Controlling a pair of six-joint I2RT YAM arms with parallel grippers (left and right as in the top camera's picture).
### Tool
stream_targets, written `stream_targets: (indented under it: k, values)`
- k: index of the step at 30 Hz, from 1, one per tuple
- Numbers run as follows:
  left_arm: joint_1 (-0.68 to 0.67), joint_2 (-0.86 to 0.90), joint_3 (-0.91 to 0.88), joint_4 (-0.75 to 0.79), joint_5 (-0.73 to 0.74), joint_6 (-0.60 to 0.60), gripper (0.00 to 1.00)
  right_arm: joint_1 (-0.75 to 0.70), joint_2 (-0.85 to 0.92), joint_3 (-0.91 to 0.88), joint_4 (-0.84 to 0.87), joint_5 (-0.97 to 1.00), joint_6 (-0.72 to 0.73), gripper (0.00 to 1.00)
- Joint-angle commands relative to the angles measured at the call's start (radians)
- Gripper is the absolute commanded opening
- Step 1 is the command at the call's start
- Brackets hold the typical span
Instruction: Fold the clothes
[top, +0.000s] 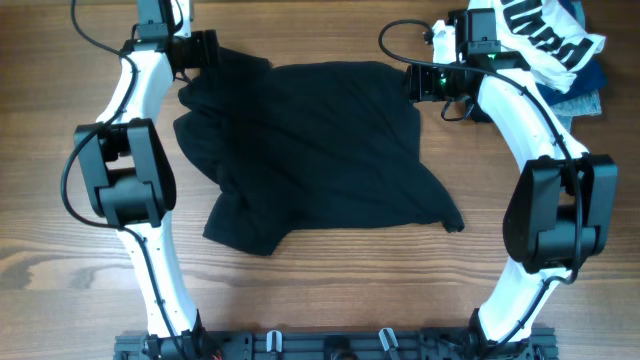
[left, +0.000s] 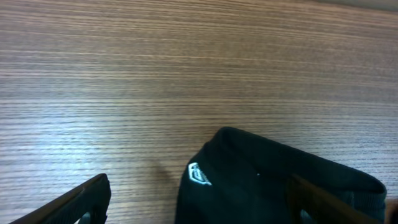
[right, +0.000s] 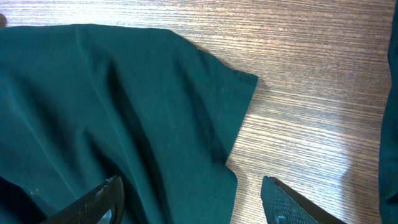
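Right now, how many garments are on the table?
4. The black T-shirt lies spread mid-table. At the far right corner, a white lettered garment tops a blue piece and a grey piece. The right arm covers part of that pile, so more could be hidden.

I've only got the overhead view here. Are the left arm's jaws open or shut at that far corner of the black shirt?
Observer: Open. The left wrist view shows the left gripper with jaws wide apart, a fold of the black T-shirt between them.
Operator: Any marking on that fold?
Observer: Yes, a small white logo near its edge.
Operator: And the right side?
Observer: The right gripper is open too, the shirt's edge lying between its jaws on the wooden table.
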Motion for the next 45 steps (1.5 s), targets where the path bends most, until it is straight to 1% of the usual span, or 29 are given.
stream_targets:
  k: [1, 6, 10, 12, 13, 15, 17, 18, 19, 20, 21, 23, 29, 31, 36, 41, 45]
  values:
    - [-0.023, 0.049, 0.012, 0.025, 0.029, 0.038, 0.89, 0.006, 0.004, 0.011, -0.004, 0.002, 0.009, 0.71]
    - [-0.040, 0.084, 0.012, 0.048, 0.029, 0.041, 0.88, 0.006, 0.004, 0.011, -0.003, 0.002, 0.009, 0.71]
    - [-0.050, 0.100, 0.012, 0.082, 0.026, 0.041, 0.85, 0.006, 0.004, 0.011, -0.003, 0.002, 0.009, 0.71]
    - [-0.051, 0.101, 0.012, 0.090, 0.025, 0.041, 0.82, 0.006, 0.004, 0.011, -0.003, 0.002, 0.009, 0.70]
    - [-0.052, 0.101, 0.012, 0.091, 0.024, 0.041, 0.77, 0.006, 0.004, 0.011, -0.002, 0.002, 0.008, 0.70]
    - [-0.052, 0.101, 0.012, 0.097, 0.013, 0.041, 0.59, 0.006, 0.004, 0.011, 0.002, 0.002, 0.008, 0.68]
    - [-0.052, 0.101, 0.012, 0.111, 0.013, 0.041, 0.46, 0.006, 0.004, 0.011, 0.010, 0.002, 0.009, 0.67]
    - [-0.052, 0.101, 0.012, 0.120, 0.013, 0.041, 0.35, 0.006, 0.004, 0.011, 0.013, 0.002, 0.009, 0.67]
    - [-0.052, 0.101, 0.012, 0.127, 0.014, 0.040, 0.29, 0.006, 0.004, 0.011, 0.017, 0.002, 0.009, 0.67]
    - [-0.052, 0.101, 0.012, 0.134, 0.014, 0.040, 0.17, 0.006, 0.004, 0.011, 0.019, 0.002, 0.009, 0.67]
    - [-0.052, 0.101, 0.012, 0.137, 0.014, 0.040, 0.10, 0.006, 0.004, 0.011, 0.021, 0.002, 0.009, 0.66]
    - [-0.053, 0.101, 0.012, 0.139, 0.014, 0.029, 0.04, 0.006, 0.004, 0.011, 0.024, 0.002, 0.009, 0.66]
    - [-0.054, 0.035, 0.019, 0.138, -0.011, -0.006, 0.04, 0.006, 0.004, 0.011, 0.081, 0.002, 0.009, 0.62]
    - [-0.054, -0.014, 0.025, 0.139, -0.040, -0.027, 0.04, 0.006, 0.005, 0.011, 0.114, 0.007, 0.022, 0.59]
    - [-0.057, -0.154, 0.026, 0.124, -0.042, -0.058, 0.04, 0.006, 0.017, 0.011, 0.207, 0.018, 0.055, 0.55]
    - [-0.058, -0.256, 0.026, 0.069, -0.043, -0.104, 0.04, 0.006, 0.071, 0.011, 0.300, 0.019, 0.077, 0.55]
    - [-0.058, -0.301, 0.026, 0.019, -0.042, -0.140, 0.04, 0.006, 0.143, 0.011, 0.372, 0.021, 0.106, 0.55]
